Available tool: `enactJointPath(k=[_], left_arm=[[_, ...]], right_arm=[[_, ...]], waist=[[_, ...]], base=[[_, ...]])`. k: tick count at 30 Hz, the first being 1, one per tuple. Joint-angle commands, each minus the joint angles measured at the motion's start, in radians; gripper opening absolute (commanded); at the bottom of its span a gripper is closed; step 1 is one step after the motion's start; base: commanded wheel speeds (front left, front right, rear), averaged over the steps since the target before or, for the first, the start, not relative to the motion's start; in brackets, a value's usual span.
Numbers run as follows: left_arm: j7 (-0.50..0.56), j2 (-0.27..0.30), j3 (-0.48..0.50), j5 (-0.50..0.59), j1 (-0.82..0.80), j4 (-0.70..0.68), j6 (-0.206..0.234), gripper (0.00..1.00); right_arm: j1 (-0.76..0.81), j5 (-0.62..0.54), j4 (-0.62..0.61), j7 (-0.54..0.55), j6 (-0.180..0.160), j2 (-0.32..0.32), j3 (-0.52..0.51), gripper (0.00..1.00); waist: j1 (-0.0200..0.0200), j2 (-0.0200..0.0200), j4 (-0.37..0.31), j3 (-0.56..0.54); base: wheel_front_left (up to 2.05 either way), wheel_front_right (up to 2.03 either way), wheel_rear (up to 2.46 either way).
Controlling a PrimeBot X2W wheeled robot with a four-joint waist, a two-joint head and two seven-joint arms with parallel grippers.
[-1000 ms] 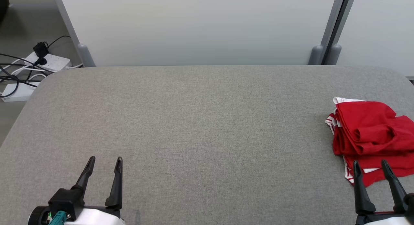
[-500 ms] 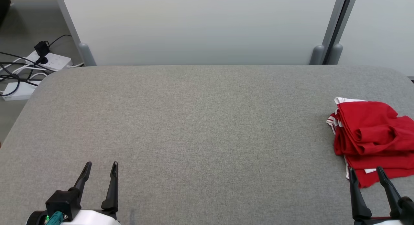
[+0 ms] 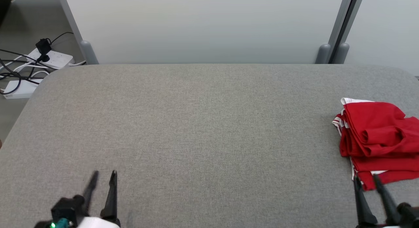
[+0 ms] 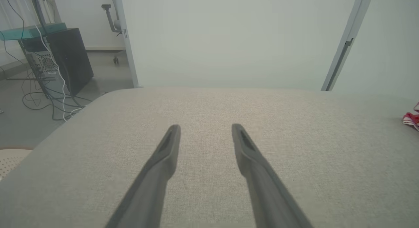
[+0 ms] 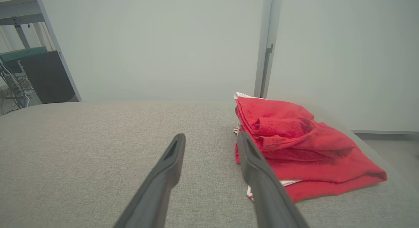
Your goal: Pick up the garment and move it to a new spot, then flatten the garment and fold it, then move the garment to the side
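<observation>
Table (image 3: pixel 203 123): wide grey surface w/ a woven, felt-like cover & rounded far corners. Nearly all of it is bare, from the left edge across the middle to well past centre, so lots of open room. Behind the far edge stands a pale, smooth wall panel (image 3: pixel 203 25) w/ grey posts (image 3: pixel 330 52) at its foot near the far right corner. Garment (image 3: pixel 376 136): soft red cloth w/ white striped trim, folded into a rumpled, layered stack at the right edge, nearer the near right corner than the far one. Off the far left corner, on the floor, white power strips (image 3: pixel 52 59) & tangled black cables (image 3: pixel 19 77). Right gripper (image 3: pixel 365 178) at the near right corner, thin dark tapered fingers apart w/ nothing btwn them. Its tips sit just at the garment's near hem, garment ahead & to the right in the wrist view; contact can't be told. Left gripper (image 3: pixel 104 172) by the near left corner, well apart from the garment, fingers likewise spread, holding nothing.
</observation>
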Motion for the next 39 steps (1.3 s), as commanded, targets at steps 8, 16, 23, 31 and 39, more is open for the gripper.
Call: enactJointPath(k=[8,16,23,31,39], left_arm=[[0.019,-0.014,0.024,-0.072,-0.008,0.0,-0.019,0.0],[0.04,-0.03,0.049,-0.146,-0.019,0.01,-0.04,0.0],[0.055,-0.042,0.068,-0.201,-0.027,0.018,-0.056,0.0],[0.076,-0.059,0.093,-0.274,-0.037,0.026,-0.077,0.0],[0.097,-0.075,0.119,-0.347,-0.047,0.032,-0.098,0.0]], right_arm=[[-0.015,0.095,0.006,0.018,0.0,-0.002,0.0,0.0],[-0.033,0.192,0.02,0.036,0.0,-0.004,0.0,0.0],[-0.046,0.264,0.029,0.051,0.0,-0.004,-0.001,0.0],[-0.063,0.36,0.041,0.07,0.0,-0.005,-0.002,0.0],[-0.079,0.456,0.053,0.089,0.0,-0.006,-0.003,0.0]], waist=[[0.002,0.0,-0.002,-0.001],[0.0001,0.0,-0.003,0.002],[0.0001,0.0,-0.005,0.002],[0.0,0.0,-0.006,0.003],[0.0,0.0,-0.008,0.004]], base=[[0.0,0.0,0.0],[0.0,0.0,0.0],[0.0,0.0,0.0],[0.0,0.0,0.0],[0.0,0.0,0.0]])
